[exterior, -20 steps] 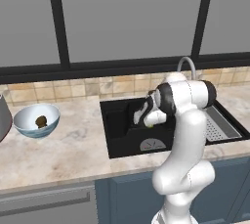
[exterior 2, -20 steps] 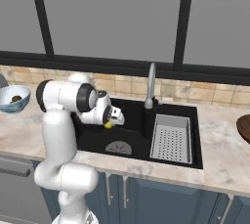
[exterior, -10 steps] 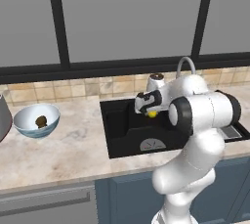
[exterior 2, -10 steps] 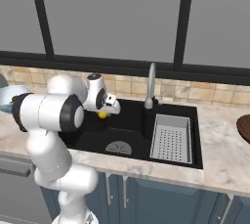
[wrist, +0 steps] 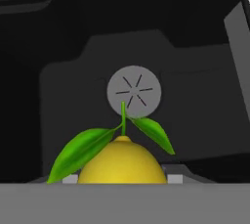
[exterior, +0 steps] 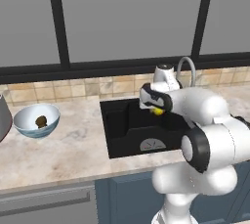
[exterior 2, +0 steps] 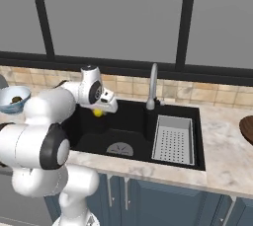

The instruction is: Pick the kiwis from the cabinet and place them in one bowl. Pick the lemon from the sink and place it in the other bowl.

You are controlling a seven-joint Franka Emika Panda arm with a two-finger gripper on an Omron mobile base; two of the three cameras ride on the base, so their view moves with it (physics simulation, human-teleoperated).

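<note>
— What did we see mid-frame?
— The black rectangular sink (exterior: 128,129), and over it our gripper (exterior: 155,108), its fingers clamped on the small yellow lemon (wrist: 122,161).
— And at left?
— The light blue bowl (exterior: 36,119) held a brown kiwi (exterior: 41,121).

Marbled beige counter (exterior: 73,145) runs beneath a tan tiled backsplash (exterior: 83,88) and grey black-framed panels (exterior 2: 113,15), above blue base cupboards (exterior 2: 163,203).
</note>
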